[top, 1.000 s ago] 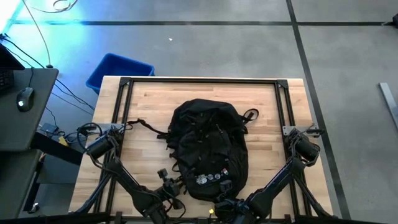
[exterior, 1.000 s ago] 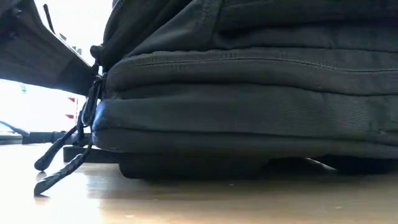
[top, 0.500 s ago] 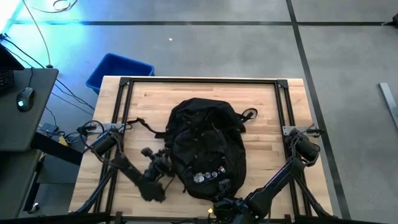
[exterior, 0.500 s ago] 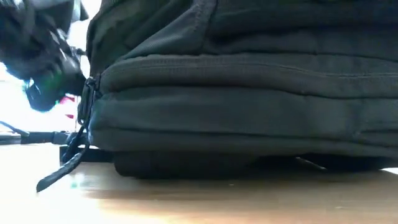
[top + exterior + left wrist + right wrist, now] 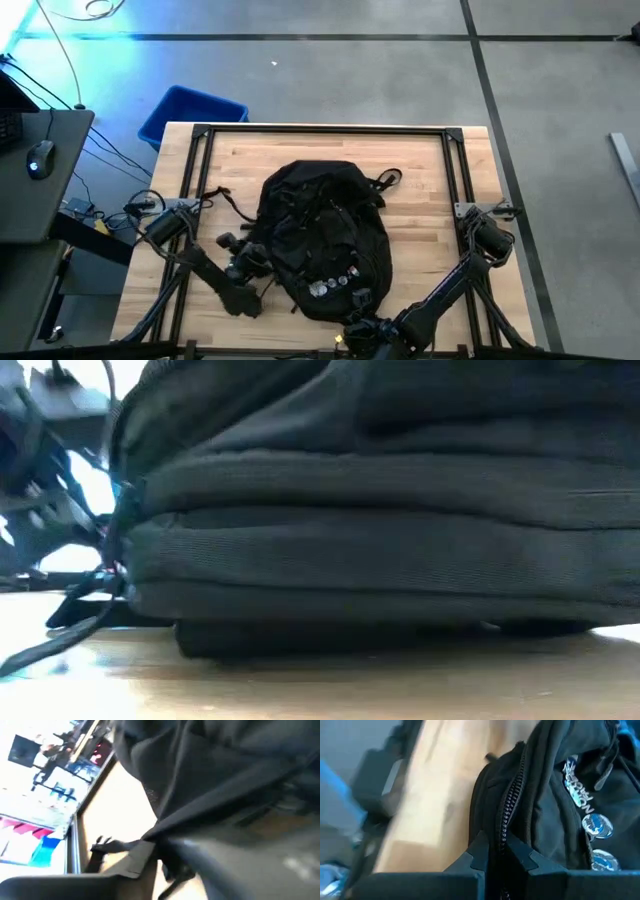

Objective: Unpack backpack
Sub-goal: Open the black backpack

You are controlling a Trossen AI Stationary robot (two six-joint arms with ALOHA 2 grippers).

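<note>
Backpack (image 5: 320, 240) lies lengthwise mid-frame; left gripper (image 5: 243, 262), state unclear, touches its left edge; right gripper (image 5: 496, 851) pinched on its zipper (image 5: 510, 805) at bottom

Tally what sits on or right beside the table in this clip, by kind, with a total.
Backpack: 1, black, lying on the table
Blue bin: 1, on the floor by the table's far left corner
Grippers: 2, left gripper at the backpack's side, right gripper at its zipper
Total: 4
</note>
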